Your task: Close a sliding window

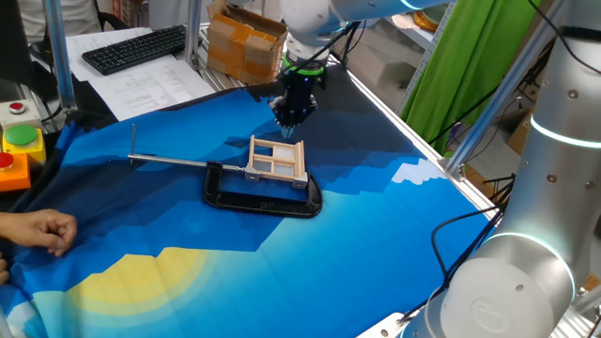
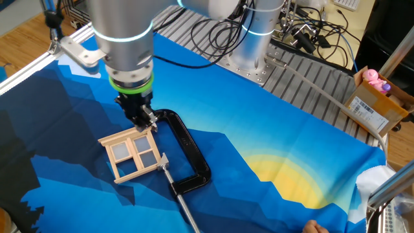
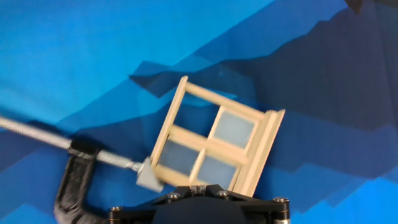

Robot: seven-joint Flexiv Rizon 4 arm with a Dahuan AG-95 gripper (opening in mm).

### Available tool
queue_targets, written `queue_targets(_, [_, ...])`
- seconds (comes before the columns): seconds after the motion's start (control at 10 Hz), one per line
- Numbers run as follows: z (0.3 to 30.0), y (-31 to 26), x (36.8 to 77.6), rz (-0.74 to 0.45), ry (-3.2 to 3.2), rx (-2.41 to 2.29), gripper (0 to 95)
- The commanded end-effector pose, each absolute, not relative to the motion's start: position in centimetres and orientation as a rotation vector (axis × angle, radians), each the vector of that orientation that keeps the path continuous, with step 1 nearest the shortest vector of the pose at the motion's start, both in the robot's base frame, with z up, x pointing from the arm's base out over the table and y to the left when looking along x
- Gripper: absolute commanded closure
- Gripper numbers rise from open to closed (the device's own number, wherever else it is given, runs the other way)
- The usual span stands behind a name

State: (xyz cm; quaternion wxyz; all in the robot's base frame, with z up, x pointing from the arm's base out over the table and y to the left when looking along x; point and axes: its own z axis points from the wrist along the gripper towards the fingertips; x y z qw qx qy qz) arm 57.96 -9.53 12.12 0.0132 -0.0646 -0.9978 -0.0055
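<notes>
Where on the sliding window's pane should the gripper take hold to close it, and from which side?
Come from above onto the sliding window, at the edge nearest the gripper. The black clamp holds the frame at two corners, so the rest of it is free. The fingers are closed.

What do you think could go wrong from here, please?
The tool is well above the edge of the sliding window, whose frame is held only at two corners by the black clamp; a push might twist or tip it. The tool could also catch the clamp's arm beside it.
</notes>
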Motion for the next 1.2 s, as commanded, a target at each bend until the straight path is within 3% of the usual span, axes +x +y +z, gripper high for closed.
queue_targets(0.1, [11.6,-10.4,58.1,-0.040,-3.102,-0.174,95.0])
queue_targets(1.2, [10.3,-12.4,58.4,-0.034,-3.064,-0.289,95.0])
